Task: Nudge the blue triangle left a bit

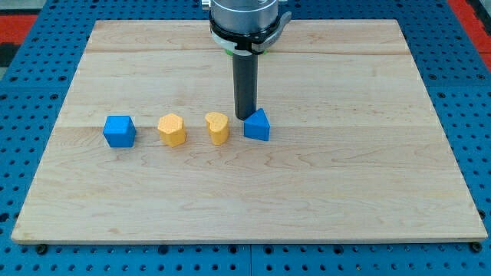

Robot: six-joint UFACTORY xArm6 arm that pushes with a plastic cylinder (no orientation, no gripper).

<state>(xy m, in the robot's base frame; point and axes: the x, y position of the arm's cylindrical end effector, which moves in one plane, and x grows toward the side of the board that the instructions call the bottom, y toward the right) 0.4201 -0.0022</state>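
The blue triangle (258, 126) lies near the middle of the wooden board (345, 176). My tip (245, 116) is just above and slightly left of it in the view, close to or touching its upper left edge. A yellow heart block (218, 127) sits right beside the triangle on its left, with a small gap between them.
A yellow hexagon block (173, 129) lies left of the heart, and a blue cube (120, 131) lies further left; the four blocks form a row. The arm's grey round head (244, 19) hangs over the board's top edge. Blue perforated table surrounds the board.
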